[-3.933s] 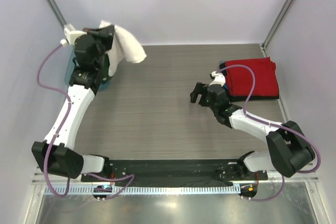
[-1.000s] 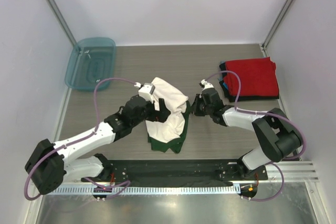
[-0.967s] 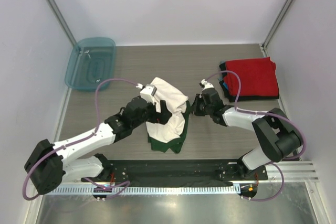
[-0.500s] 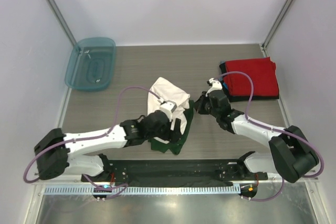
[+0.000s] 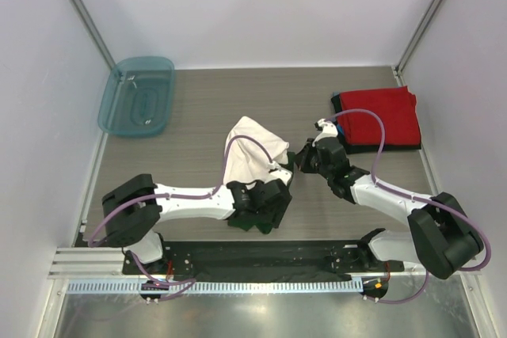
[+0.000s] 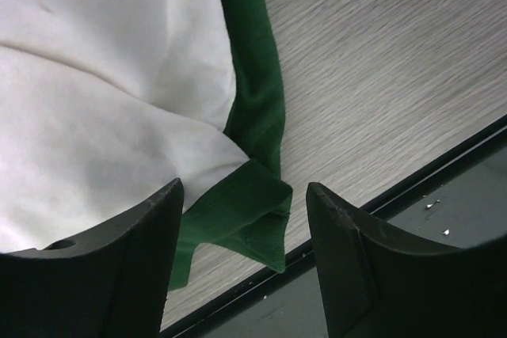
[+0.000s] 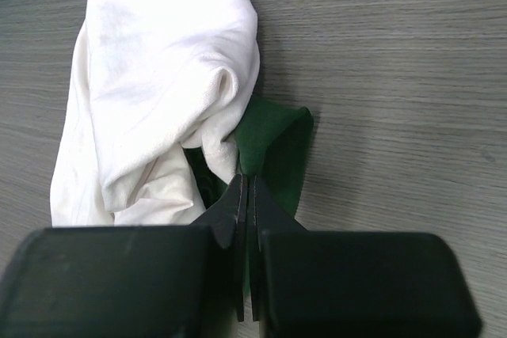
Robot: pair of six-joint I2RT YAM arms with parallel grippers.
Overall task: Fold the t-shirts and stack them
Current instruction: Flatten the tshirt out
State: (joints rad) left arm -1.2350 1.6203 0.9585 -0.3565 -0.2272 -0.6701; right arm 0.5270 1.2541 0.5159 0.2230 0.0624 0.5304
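A crumpled white t-shirt [image 5: 252,156] with dark green sleeves lies mid-table. My right gripper [image 5: 295,161] is at its right edge, shut on a green sleeve fold [image 7: 273,136]; the jaws [image 7: 247,181] pinch the cloth with no gap. My left gripper [image 5: 269,205] hovers over the shirt's near end, open, its fingers [image 6: 135,259] either side of a green sleeve corner [image 6: 253,211] without touching it. White cloth [image 6: 95,93] fills the left wrist view's upper left. Folded t-shirts, red [image 5: 380,116] on top of dark ones, are stacked at the back right.
A teal plastic tub [image 5: 136,96] stands at the back left. The black mounting rail [image 5: 261,255] runs along the near table edge, just beyond the green corner [image 6: 444,219]. Frame posts and pale walls close in both sides.
My left arm swung from the shirt's left side to its near end, and its jaws opened. The right gripper closed on the sleeve; the shirt's green edge shifted slightly.
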